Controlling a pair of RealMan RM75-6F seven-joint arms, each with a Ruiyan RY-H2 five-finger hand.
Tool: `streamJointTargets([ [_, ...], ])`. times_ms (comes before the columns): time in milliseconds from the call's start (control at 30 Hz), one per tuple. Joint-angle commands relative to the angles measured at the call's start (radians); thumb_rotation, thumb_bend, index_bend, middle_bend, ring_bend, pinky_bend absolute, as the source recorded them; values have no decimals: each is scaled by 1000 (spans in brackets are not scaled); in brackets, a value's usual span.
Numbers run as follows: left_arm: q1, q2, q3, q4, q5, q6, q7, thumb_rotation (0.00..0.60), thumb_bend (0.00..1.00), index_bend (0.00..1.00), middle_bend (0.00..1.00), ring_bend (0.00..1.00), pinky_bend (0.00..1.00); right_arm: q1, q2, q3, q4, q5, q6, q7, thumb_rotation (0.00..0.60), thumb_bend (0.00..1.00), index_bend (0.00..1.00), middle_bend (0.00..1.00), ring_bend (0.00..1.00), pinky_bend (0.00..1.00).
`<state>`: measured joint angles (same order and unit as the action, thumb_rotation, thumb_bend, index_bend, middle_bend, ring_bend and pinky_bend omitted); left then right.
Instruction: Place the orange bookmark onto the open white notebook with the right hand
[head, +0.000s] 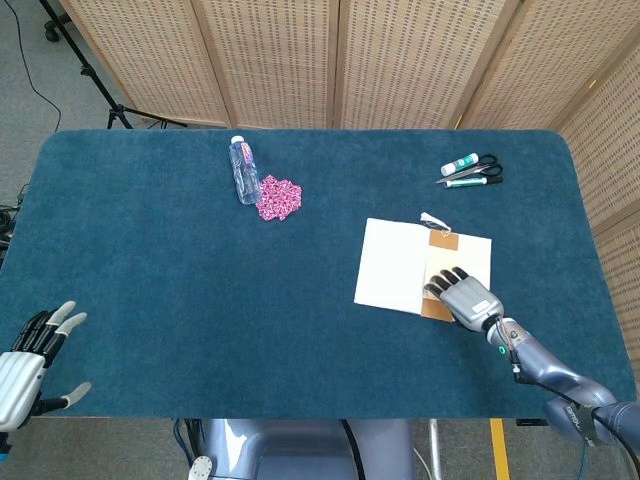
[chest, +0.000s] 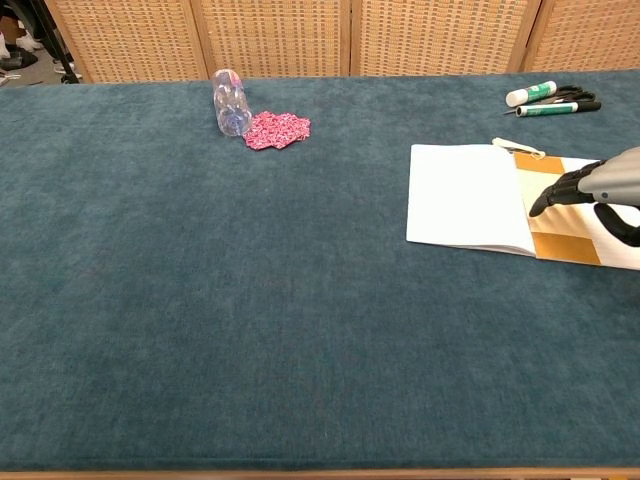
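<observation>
Lying flat on the right-hand page of the open white notebook (chest: 465, 195), the orange bookmark (chest: 560, 236) already seems to be where the task wants it, so the placing itself looks done. It runs lengthwise down the page, its far end by a small white tag near the notebook's top edge and its near end reaching the page's front edge. The right hand (chest: 600, 186) hovers over the middle of the strip, palm down with its dark fingers (chest: 551, 194) reaching forward and a little apart; in the chest view it appears lifted off the paper and holding nothing, though contact under the palm cannot be fully ruled out from these angles. What is left, by my reading, is only to draw this hand clear without dragging the bookmark along. The left hand (head: 25, 365) sits at the near left edge of the tabletop (head: 180, 290), fingers spread and empty, well apart from everything. Far from the notebook lie a plastic bottle (head: 243, 170), a pink crumpled piece (head: 279, 197) beside it, and scissors with pens (head: 471, 169)
</observation>
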<state>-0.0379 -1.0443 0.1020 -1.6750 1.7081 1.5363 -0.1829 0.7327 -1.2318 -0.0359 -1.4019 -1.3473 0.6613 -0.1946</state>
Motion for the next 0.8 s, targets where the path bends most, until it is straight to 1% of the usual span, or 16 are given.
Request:
streamJointTargets([
  [33,0,0,0,0,0,1,0,600,177,0,0,0,0,-2,2,-1,-2,-13,9,10,600,1000,119,102,0,72],
  [300,0,0,1,0,1,0,-1,600,176,0,0,0,0,-7,0,9,3,-40,40,45,600,1000,119,80,0,79],
  [400,0,1,0,0,-1,1,-4,600,176,0,0,0,0,-10,9,24,-9,-59,72,79,600,1000,119,78,0,80],
  [467,0,1,0,0,0,1,-5,600,176,0,0,0,0,-12,24,38,-28,-72,99,111,600,1000,119,78,0,81],
  [500,-1,1,0,0,0,0,-6,600,176,0,0,0,0,-19,43,61,-54,-81,144,142,600,1000,119,77,0,84],
  [667,1,3,1,1,4,6,-11,600,176,0,0,0,0,-46,80,78,-93,-126,239,208,600,1000,119,77,0,98],
  [700,1,4,1,2,5,8,-12,600,175,0,0,0,0,-52,85,80,-98,-135,257,220,600,982,119,73,0,98],
  [733,2,4,1,3,7,11,-13,600,173,0,0,0,0,-63,93,82,-105,-147,287,238,600,918,119,68,0,98],
  [767,3,4,1,4,9,13,-12,600,169,0,0,0,0,-72,97,83,-110,-155,308,249,600,747,114,54,0,98],
  [800,5,4,1,5,10,16,-11,600,164,0,0,0,0,-87,103,85,-116,-164,341,263,600,516,104,33,0,93],
])
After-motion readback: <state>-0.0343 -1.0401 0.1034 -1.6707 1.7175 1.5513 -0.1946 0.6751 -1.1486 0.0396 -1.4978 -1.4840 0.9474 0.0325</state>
